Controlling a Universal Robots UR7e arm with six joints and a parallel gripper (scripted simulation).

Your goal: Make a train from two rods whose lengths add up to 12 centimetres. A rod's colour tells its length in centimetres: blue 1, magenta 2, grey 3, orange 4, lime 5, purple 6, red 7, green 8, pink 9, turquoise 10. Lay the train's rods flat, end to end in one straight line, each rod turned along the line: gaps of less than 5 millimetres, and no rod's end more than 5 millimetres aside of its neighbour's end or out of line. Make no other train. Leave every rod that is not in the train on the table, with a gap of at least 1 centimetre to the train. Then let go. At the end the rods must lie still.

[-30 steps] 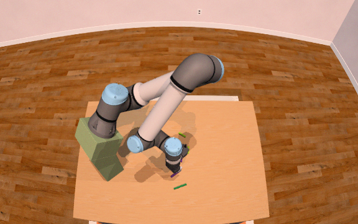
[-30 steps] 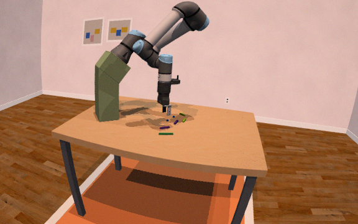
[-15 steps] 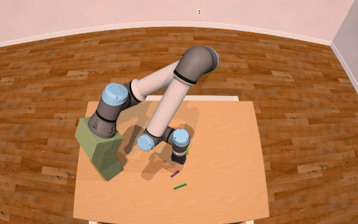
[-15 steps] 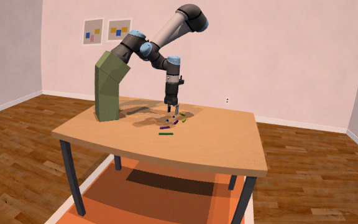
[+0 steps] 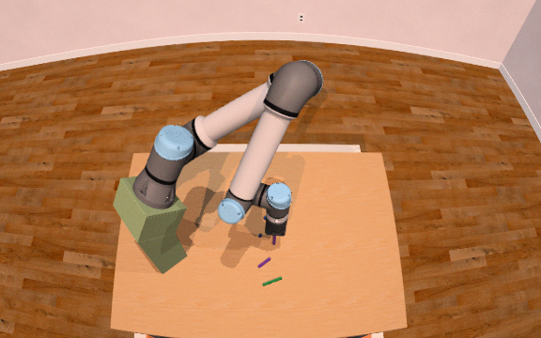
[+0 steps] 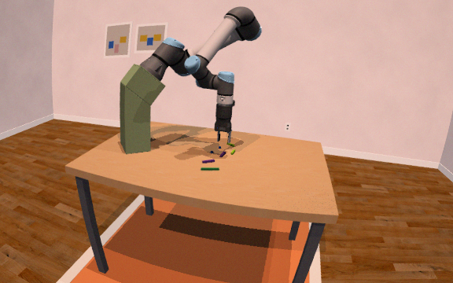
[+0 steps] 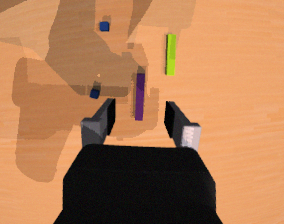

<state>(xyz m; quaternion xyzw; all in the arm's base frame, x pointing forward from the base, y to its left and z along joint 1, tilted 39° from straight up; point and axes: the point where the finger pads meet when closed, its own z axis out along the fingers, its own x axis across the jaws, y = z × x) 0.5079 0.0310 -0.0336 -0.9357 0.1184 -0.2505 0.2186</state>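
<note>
My gripper [image 5: 274,234] [image 6: 223,138] [image 7: 140,111] is open and empty. It hangs a short way above a purple rod [image 5: 274,240] [image 6: 222,154] [image 7: 138,95], which lies flat on the table and shows between the fingers in the wrist view. A second purple rod [image 5: 264,262] [image 6: 208,161] lies nearer the front, with a green rod [image 5: 271,281] [image 6: 210,169] just in front of it; the two are apart and not in line. A lime rod [image 7: 170,54] [image 6: 233,152] lies right of the purple rod under my gripper.
Another lime rod [image 6: 230,145] lies further back. Two small blue rods [image 7: 104,26] [image 7: 94,92] lie left of my gripper. The arm's green base block [image 5: 150,221] stands at the table's left edge.
</note>
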